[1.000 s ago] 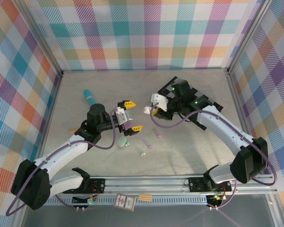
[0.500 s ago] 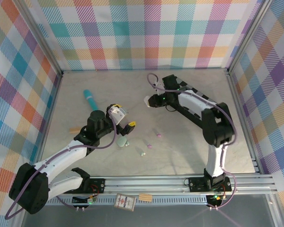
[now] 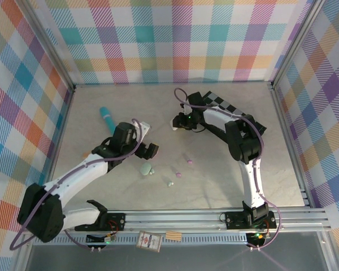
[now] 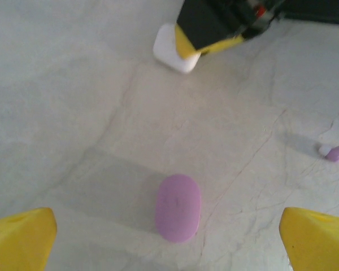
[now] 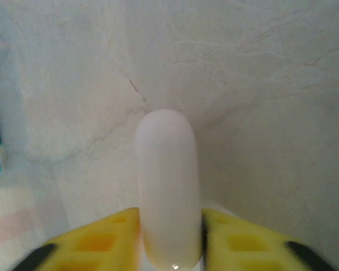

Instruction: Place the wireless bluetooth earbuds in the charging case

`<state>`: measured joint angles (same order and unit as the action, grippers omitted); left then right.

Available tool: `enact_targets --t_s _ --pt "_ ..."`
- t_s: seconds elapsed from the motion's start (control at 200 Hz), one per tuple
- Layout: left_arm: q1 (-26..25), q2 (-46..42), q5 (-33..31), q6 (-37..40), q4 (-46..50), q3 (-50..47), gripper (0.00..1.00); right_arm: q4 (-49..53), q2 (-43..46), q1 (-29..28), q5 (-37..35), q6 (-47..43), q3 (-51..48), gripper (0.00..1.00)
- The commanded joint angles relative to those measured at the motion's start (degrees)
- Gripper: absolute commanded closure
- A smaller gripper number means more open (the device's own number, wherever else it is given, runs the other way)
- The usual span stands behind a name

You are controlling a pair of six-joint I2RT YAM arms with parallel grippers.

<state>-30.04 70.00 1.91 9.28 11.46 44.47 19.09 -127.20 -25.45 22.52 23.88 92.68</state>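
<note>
Seen from above, the earbuds point(image 3: 179, 174) lie loose on the table point(image 3: 226, 169) beside a mint case point(image 3: 145, 169), nearer the arm bases than the left gripper point(image 3: 148, 149) and the right gripper point(image 3: 179, 119). The left wrist camera adds a lilac case point(image 4: 177, 207) lying between that gripper's widely spread yellow fingers point(image 4: 22, 240). The right wrist camera shows its fingers point(image 5: 101, 243) pressed against both sides of a white case point(image 5: 168, 180).

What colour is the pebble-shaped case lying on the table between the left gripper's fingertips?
Lilac. The case shows best in the left wrist view.
</note>
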Motion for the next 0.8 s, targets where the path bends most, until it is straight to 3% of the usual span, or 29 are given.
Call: enact_targets --t_s 0.0,0.055,0.2,0.275,0.385,0.625,0.795 --pt "-1.1 4.6 -1.8 -1.7 10.3 5.2 0.00 0.8 3.4 0.0 -2.5 -1.1 0.2 0.52" --pt "-1.4 7.5 -1.4 -1.4 12.2 7.2 0.00 1.1 5.3 0.1 -3.1 -2.4 -0.4 0.43" --pt "-1.7 15.7 -0.9 -1.2 19.0 13.6 0.00 0.6 12.2 0.1 -4.9 -5.6 -4.9 0.31" --pt "-1.9 19.8 -1.5 -1.2 22.3 16.5 0.05 0.1 16.2 0.2 -6.1 -6.8 -7.9 0.27" --pt "-2.0 24.6 -2.7 -0.9 25.5 19.4 0.10 -0.6 21.4 0.8 -7.5 -7.7 -12.4 0.26" --pt "-2.2 30.2 -3.4 -0.5 25.4 21.5 0.33 -1.3 28.1 2.2 -8.9 -8.3 -18.5 0.26" --pt "-2.4 32.2 -3.3 -0.5 24.1 21.8 0.38 -1.4 29.3 2.6 -9.0 -8.4 -19.2 0.26"
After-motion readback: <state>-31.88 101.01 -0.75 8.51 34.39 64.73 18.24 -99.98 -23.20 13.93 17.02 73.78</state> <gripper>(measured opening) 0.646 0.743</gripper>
